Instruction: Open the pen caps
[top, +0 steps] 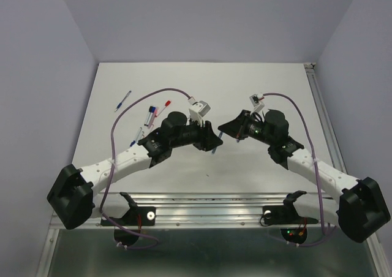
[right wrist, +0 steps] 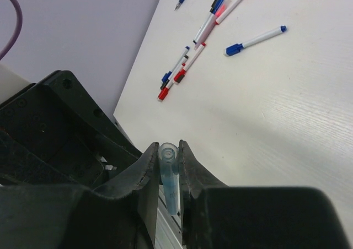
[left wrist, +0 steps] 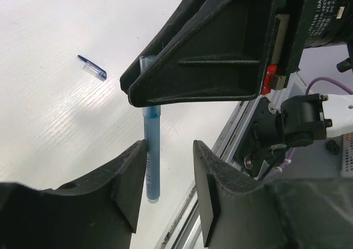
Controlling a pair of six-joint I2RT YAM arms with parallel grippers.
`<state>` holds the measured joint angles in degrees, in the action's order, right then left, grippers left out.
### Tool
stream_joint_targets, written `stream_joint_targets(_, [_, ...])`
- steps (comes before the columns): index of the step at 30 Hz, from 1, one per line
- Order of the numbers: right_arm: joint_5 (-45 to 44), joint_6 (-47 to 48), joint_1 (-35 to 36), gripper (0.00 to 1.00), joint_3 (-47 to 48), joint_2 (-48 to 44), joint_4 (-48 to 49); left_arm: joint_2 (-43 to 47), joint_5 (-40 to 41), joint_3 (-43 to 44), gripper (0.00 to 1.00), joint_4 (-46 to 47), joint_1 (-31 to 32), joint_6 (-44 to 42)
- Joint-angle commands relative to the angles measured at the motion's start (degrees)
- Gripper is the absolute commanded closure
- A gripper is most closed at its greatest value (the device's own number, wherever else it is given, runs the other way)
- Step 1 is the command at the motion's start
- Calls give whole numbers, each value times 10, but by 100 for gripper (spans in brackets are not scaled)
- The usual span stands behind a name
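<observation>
One light blue pen [left wrist: 151, 161]: my right fingers [right wrist: 148, 174] clench it; my parted left fingers [left wrist: 207, 188] should close squarely, then pull.

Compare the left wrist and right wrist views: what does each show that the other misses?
Left wrist only: the gap between the left fingers, with the lower end of the light blue tube beside one finger. Right wrist only: scattered red- and blue-capped pens, and the tube's hollow top. Both: the right gripper pinching that tube, and the white table.
</observation>
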<state>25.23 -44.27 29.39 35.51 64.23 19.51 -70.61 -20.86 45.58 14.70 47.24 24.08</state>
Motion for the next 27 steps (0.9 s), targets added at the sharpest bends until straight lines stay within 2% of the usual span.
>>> stream_joint_targets(1, [24,-43,5,99,42,6,25,-16,3,28,52,0,3,-18])
stream_joint_targets(3, [37,-54,5,99,45,10,33,-24,4,33,56,-2,3,-21])
stream_joint_targets(9, [56,-73,5,99,47,12,38,-34,16,40,56,-8,3,-25])
stream_joint_targets(11, [52,-72,5,99,46,10,36,-35,19,40,69,-11,3,-25])
stream_joint_targets(12, [48,-70,5,99,47,11,31,-32,19,40,88,-10,3,-23])
stream_joint_targets(13, [45,-66,5,99,48,11,26,-30,18,39,100,-10,3,-22])
stream_joint_targets(18, [-24,-24,5,99,62,13,-18,-9,14,22,100,-4,4,-4])
stream_joint_targets(20, [-112,9,3,99,78,21,-32,-1,2,5,100,-5,6,2])
stream_joint_targets(21, [-160,19,-7,99,83,33,-20,5,2,-2,100,-5,12,11])
stream_joint_targets(27, [-264,59,-92,99,185,110,-15,44,-2,-74,100,-11,35,54])
